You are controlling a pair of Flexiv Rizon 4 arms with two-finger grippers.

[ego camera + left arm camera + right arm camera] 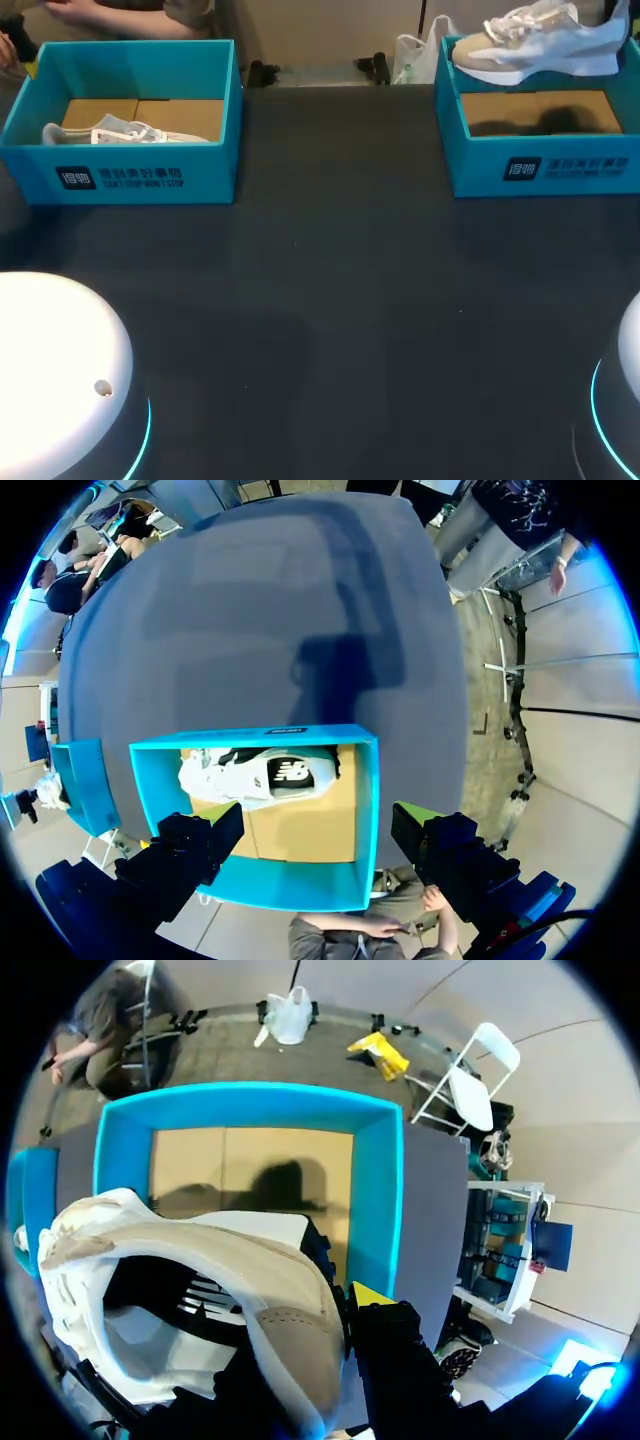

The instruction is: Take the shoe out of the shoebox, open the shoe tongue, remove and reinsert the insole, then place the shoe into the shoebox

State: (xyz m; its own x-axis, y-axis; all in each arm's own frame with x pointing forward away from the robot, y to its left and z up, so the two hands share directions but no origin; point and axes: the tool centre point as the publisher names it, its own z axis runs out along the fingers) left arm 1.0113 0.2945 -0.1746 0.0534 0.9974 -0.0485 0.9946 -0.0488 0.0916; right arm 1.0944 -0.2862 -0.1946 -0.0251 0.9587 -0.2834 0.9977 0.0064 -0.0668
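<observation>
The right gripper (318, 1352) is pinching the beige-and-white shoe (535, 45) and holding it just above the right shoebox (545, 165), clear of the cardboard floor. Well to the left of that box, a second shoebox (130, 175) is containing another white shoe (262, 775). The left gripper (315, 830) is hovering over it with its fingers spread wide.
</observation>
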